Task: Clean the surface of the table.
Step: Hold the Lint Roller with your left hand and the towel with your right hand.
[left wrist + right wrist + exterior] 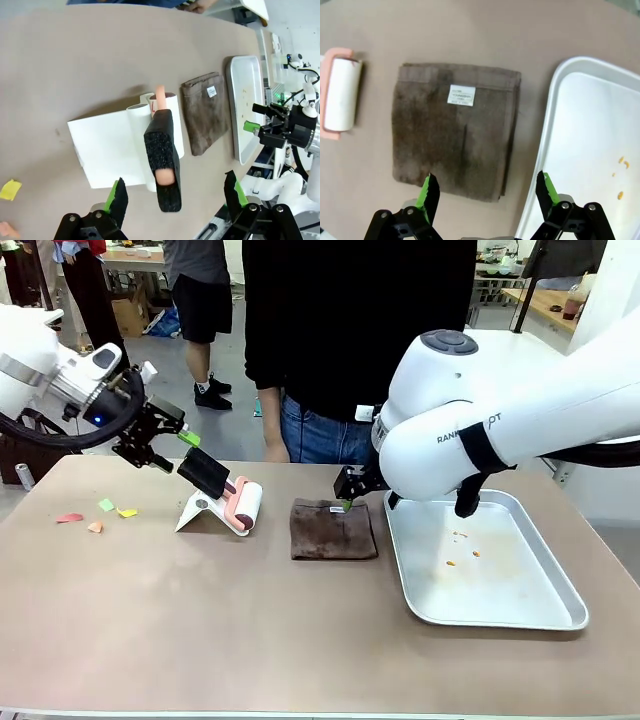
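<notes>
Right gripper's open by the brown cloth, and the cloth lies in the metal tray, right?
No. The brown cloth lies on the table beside the metal tray, not in it, as the right wrist view shows. The right gripper is open by it.

Looking straight down past the right gripper [487, 187], green pads [429, 196] spread wide over the near edge of a folded brown towel [455, 135], white label [462, 94] up. Pink-framed lint roller [341, 95] off to picture left, silver tray [547, 145] at right with a few orange crumbs [621, 161]. All sitting on the beige table [470, 35].
</notes>
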Action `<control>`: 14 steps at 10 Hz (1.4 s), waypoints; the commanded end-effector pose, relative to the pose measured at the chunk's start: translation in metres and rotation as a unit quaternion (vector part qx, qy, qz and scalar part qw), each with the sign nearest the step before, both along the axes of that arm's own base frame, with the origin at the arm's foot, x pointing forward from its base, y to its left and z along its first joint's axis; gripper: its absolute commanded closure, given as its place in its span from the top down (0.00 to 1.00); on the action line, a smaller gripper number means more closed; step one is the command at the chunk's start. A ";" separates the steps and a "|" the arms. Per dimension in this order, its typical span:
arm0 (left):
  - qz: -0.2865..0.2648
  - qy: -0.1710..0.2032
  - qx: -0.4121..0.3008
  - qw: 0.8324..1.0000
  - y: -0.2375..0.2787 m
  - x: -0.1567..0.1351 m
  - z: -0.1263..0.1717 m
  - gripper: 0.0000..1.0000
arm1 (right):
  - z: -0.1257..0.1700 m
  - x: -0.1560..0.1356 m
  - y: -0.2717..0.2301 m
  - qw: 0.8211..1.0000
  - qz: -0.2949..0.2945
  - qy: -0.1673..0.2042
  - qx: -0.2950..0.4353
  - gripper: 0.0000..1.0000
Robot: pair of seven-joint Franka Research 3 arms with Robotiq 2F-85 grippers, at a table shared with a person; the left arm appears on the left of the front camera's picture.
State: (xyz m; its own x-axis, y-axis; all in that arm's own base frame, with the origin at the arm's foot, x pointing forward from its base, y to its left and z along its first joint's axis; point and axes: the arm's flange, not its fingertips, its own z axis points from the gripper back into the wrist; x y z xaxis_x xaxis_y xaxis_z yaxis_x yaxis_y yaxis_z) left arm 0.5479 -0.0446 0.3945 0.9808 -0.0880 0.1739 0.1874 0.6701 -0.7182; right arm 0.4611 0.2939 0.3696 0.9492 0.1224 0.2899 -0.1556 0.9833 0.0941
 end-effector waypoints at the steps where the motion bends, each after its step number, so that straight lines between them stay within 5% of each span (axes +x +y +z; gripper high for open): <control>1: 0.006 -0.007 -0.010 1.000 -0.010 0.002 -0.007 1.00 | -0.007 0.009 0.019 1.000 -0.014 -0.012 -0.017 1.00; 8: -0.002 -0.003 -0.014 1.000 -0.024 -0.002 -0.019 1.00 | -0.063 0.021 0.031 0.999 -0.004 0.018 -0.044 1.00; 14: -0.004 -0.007 -0.016 1.000 -0.025 -0.001 -0.021 1.00 | -0.072 0.026 0.030 0.998 -0.017 0.026 -0.045 1.00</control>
State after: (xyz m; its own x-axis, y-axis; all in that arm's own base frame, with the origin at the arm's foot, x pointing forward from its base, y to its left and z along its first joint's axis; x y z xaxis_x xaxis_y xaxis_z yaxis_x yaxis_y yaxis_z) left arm 0.5490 -0.0664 0.3790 0.9817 -0.0968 0.1638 0.1867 0.6566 -0.7308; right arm 0.4850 0.3152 0.2995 0.9641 0.1493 0.2195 -0.1586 0.9870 0.0253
